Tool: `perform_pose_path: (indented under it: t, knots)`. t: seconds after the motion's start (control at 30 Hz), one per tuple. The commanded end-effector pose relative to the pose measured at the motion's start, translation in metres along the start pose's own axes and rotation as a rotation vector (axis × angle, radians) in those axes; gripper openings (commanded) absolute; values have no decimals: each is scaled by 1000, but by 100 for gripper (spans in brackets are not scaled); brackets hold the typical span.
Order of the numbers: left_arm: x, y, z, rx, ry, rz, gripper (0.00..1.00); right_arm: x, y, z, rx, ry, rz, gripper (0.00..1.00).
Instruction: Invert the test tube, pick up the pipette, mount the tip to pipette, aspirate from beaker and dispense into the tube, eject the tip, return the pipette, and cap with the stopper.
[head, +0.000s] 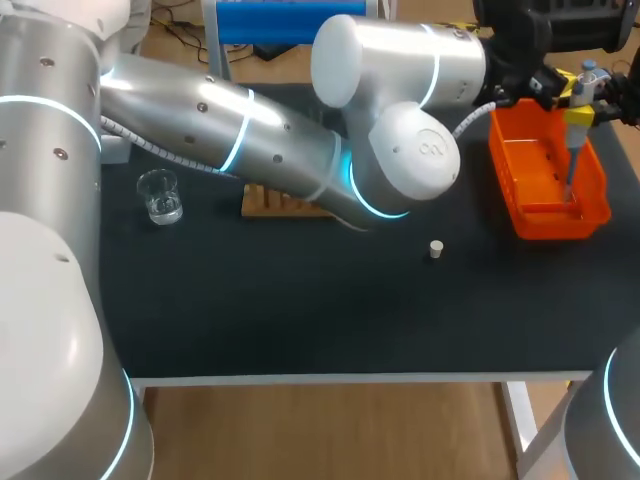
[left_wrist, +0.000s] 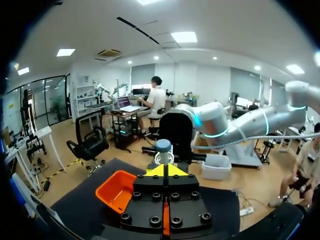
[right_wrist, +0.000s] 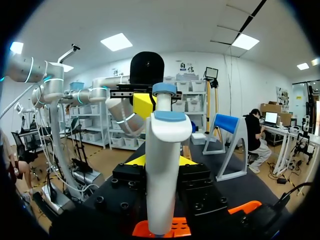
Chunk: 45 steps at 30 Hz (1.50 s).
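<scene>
Over the orange bin hangs the white pipette, upright, its thin lower end pointing down inside the bin. My right gripper is shut on its body; in the right wrist view the pipette stands between the yellow tips of the right gripper. My left gripper is shut, its yellow tips together right beside the pipette's blue-topped head. A small white stopper lies on the black mat. The glass beaker stands at the left. No test tube shows.
A wooden rack lies mostly hidden under my left arm, which stretches across the back of the table. The orange bin sits at the table's right edge.
</scene>
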<state>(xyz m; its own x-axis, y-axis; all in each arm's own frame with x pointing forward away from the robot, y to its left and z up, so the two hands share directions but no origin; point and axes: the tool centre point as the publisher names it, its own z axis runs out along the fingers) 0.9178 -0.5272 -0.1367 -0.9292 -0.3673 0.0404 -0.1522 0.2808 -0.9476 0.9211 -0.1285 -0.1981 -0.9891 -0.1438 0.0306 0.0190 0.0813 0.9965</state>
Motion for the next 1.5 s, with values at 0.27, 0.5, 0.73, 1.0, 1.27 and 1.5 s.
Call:
perform_pose_path:
  t: [0.27, 0.5, 0.73, 1.0, 1.27, 1.5]
  knots:
    - [-9, 1, 4, 350, 7, 4, 0, 0, 1, -1, 3, 1, 0, 0]
    - [-12, 0, 11, 418, 22, 5, 0, 0, 1, -1, 3, 1, 0, 0]
    - [-9, -2, 11, 440, 34, 13, 0, 0, 1, -1, 3, 1, 0, 0]
    - [-6, 4, 19, 442, 67, 9, 0, 0, 1, -1, 3, 1, 0, 0]
    - [-4, 10, 28, 441, 99, -2, 0, 0, 1, -1, 3, 1, 0, 0]
    - [-2, 16, 32, 434, 111, -16, 0, 0, 1, -1, 3, 1, 0, 0]
